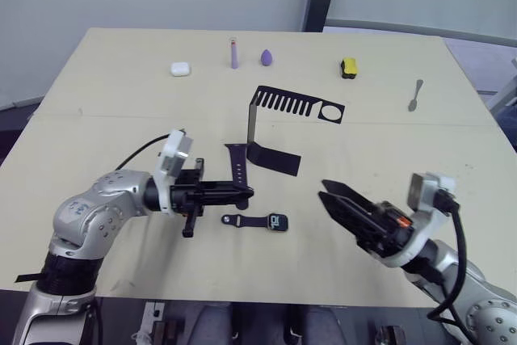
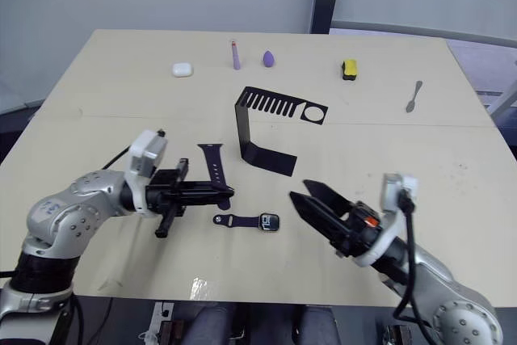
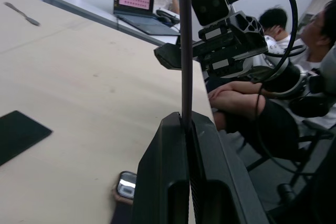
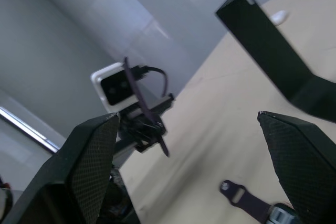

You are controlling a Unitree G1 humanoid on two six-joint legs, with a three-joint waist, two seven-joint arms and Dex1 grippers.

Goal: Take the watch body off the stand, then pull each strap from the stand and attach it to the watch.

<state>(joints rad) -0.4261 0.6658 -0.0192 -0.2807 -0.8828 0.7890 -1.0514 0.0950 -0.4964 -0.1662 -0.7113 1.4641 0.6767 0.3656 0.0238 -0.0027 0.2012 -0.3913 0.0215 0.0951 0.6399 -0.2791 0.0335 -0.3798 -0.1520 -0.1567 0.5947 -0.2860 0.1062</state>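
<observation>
Left wrist view: watch body (image 3: 126, 184) half hidden behind left claw (image 3: 185, 129) fingers, stand (image 3: 18, 135) foot cut off at nine o'clock edge, screen marks unreadable

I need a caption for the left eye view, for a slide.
Left gripper holds one strap; watch body, other strap attached, lies before the open right gripper.

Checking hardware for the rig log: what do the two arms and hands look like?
Both arms have silver-grey rounded shells with black joints and black cables. Left hand: two slim black fingers, with a white camera block at the wrist. Right hand: two wide black fingers with textured pads, an orange mark behind them, and a white wrist camera block.
</observation>
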